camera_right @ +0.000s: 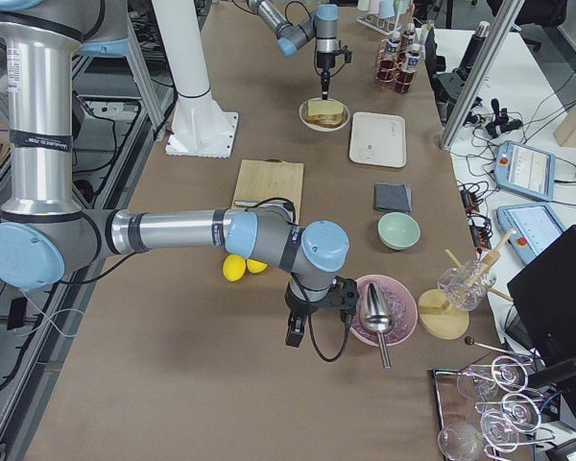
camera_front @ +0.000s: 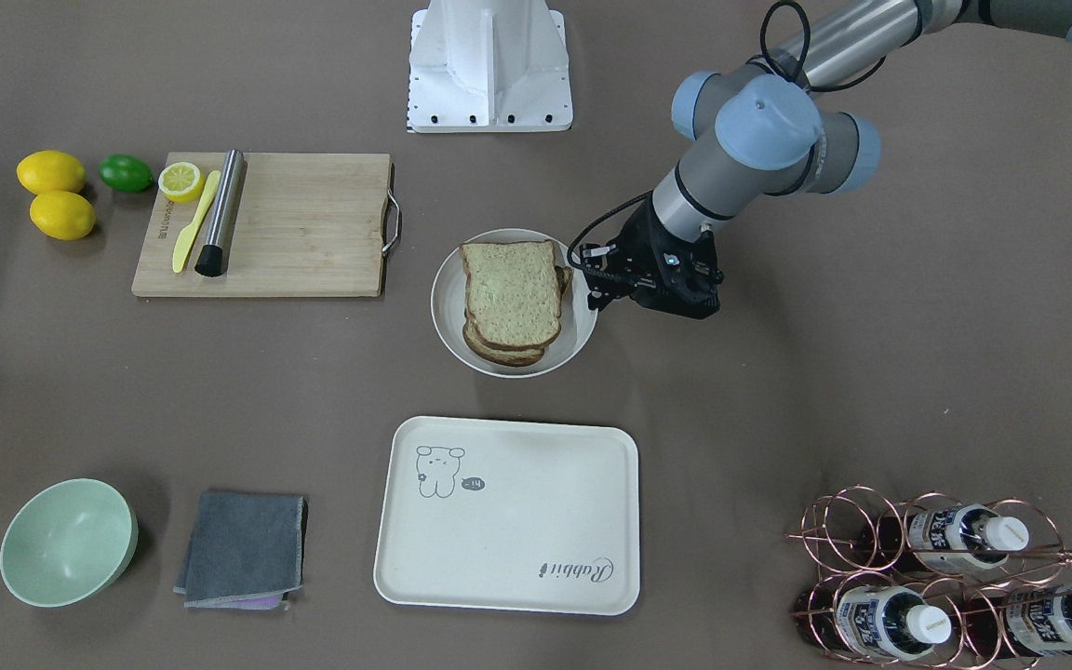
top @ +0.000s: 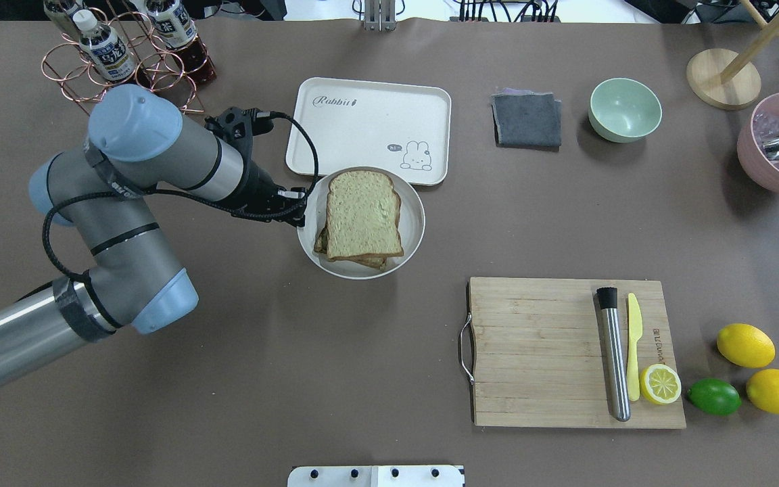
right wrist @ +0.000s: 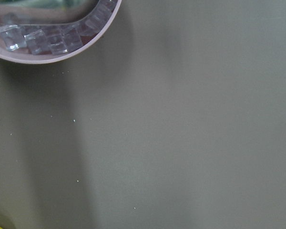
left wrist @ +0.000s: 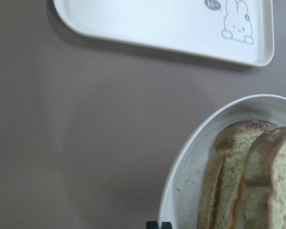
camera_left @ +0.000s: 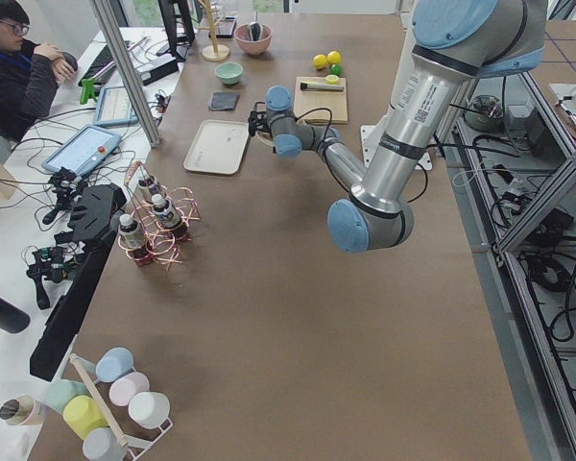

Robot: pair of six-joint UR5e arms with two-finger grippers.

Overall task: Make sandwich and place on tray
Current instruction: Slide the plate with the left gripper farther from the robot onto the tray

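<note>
Left gripper [camera_front: 594, 300], nearly closed, stands at the round white plate's [camera_front: 436, 307] rim, with the speckled square sandwich [camera_front: 511, 293] just inboard and matte brown tabletop [camera_front: 778, 391] outboard.

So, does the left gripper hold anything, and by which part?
Cannot be told: the left gripper hangs at the rim of the white plate, any contact not clearly shown.

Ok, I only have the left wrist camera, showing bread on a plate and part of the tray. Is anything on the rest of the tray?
Observer: No, the tray is bare apart from its printed drawing and script.
Operator: Does it touch the plate?
Observer: No, the front view shows a strip of table between the plate and the tray.
Operator: Where's the right arm?
Observer: At the far end of the table, with the right gripper beside a pink bowl of ice.
</note>
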